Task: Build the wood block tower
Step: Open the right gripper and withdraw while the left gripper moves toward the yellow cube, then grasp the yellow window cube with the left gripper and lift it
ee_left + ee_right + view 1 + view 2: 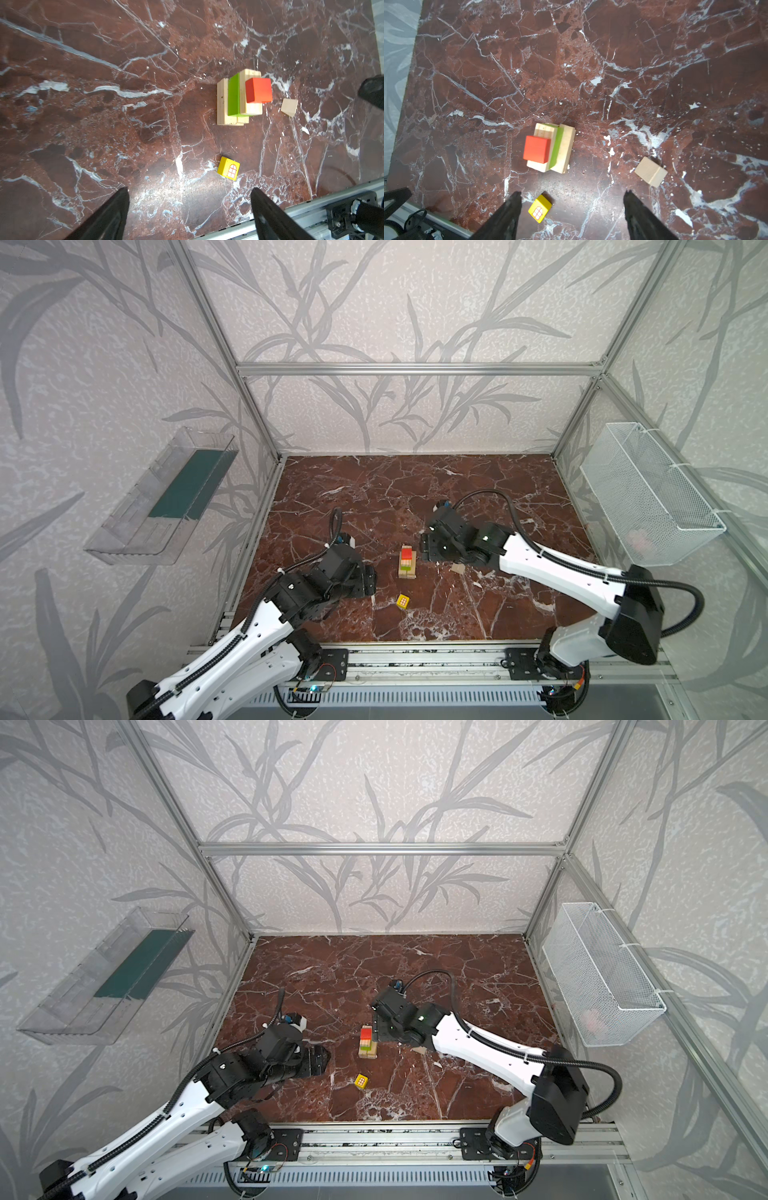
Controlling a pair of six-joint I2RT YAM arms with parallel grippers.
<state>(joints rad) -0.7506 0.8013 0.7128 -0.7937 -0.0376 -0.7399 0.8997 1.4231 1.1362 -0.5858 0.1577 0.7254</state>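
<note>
Blocks first: the tower (407, 563) stands near the middle of the red-brown marble surface (478, 489), between my two arms. Its base is pale plain-wood bars (222, 104). A lime-green bar (233, 94) lies above them with another pale bar on it, and a red cube (258, 90) sits on top. The yellow cube (402, 600), with its red window mark, lies alone on the surface, nearer the front rail than the tower and apart from it. The pale wedge (651, 171) lies on the surface too, to the tower's right in both top views (near it, not touching).

My left end effector (189, 190) is spread wide with nothing between its fingers; it hangs above the marble to the left of the tower. My right end effector (572, 192) is also spread apart and grips nothing. The yellow cube shows in the gap between its fingers in the right wrist view, but it lies on the surface below, untouched. In both top views this end effector sits just beside the tower — on its right, toward the back wall.
</note>
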